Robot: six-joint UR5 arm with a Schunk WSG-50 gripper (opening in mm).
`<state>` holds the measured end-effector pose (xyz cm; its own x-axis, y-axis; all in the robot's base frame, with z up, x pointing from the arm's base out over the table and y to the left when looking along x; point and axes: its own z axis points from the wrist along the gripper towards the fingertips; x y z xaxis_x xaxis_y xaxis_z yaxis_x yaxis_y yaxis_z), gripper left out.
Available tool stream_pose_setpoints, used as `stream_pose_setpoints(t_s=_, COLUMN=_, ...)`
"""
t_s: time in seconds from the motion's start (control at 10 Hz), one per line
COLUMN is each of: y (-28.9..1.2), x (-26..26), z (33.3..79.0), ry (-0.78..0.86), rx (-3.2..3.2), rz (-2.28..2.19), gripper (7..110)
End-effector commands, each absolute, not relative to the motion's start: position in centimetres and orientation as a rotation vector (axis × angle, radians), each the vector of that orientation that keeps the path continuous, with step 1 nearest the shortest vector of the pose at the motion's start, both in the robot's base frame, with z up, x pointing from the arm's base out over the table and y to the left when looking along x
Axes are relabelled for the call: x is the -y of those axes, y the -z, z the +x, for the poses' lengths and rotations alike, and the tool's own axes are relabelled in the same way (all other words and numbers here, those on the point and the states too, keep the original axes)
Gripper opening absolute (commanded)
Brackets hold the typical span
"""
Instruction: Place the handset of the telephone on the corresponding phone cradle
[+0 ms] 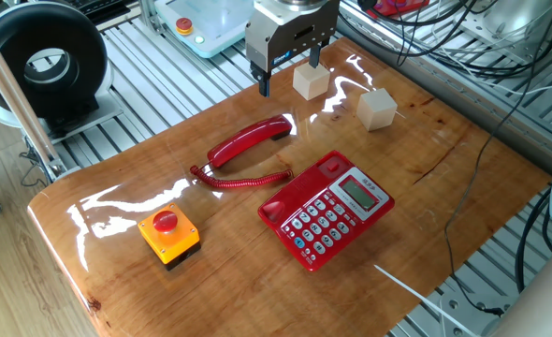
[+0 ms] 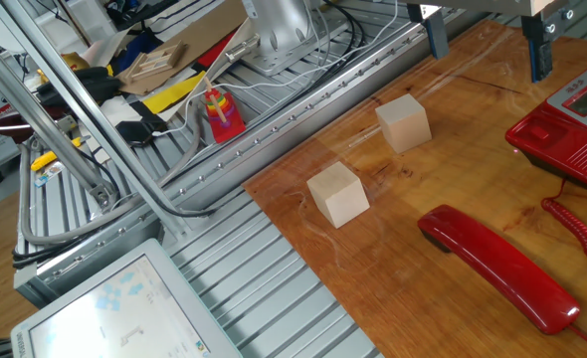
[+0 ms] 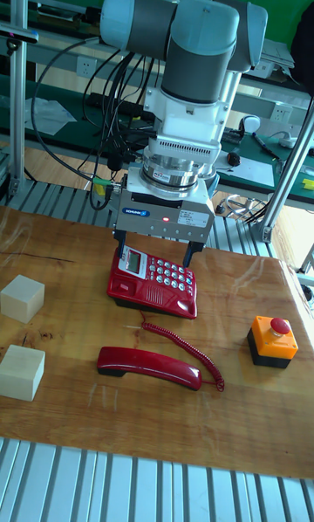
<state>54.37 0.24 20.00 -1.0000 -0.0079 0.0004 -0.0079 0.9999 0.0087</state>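
The red handset (image 1: 248,140) lies flat on the wooden table, off the telephone (image 1: 327,209), joined to it by a coiled red cord (image 1: 243,178). The phone cradle (image 1: 299,187) is the empty strip along the phone's edge facing the handset. My gripper (image 1: 290,73) hangs open high above the table, with nothing between its fingers. In the other fixed view the gripper (image 2: 488,45) is high above the handset (image 2: 497,267). In the tall view the gripper (image 3: 155,256) appears above the telephone (image 3: 155,279), with the handset (image 3: 148,367) nearer the camera.
Two wooden cubes (image 1: 311,80) (image 1: 377,109) sit at the table's far edge. An orange box with a red button (image 1: 168,234) stands at the front left. Cables and metal framing surround the table.
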Motion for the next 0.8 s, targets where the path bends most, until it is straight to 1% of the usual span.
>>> stream_pose_setpoints(t_s=0.0, y=-20.7, x=-4.2, z=59.0, ry=0.284, rx=3.305, rz=-0.161, gripper=109)
stream_pose_setpoints(t_s=0.1, y=-20.5, x=-4.2, z=59.2, ry=0.292, rx=3.31, rz=-0.157, gripper=7)
stream_pose_setpoints(t_s=0.5, y=-20.3, x=-3.9, z=59.0, ry=0.272, rx=3.305, rz=-0.144, gripper=7)
stream_pose_setpoints(t_s=0.7, y=-19.6, x=-1.5, z=57.3, ry=0.088, rx=3.255, rz=0.008, gripper=7)
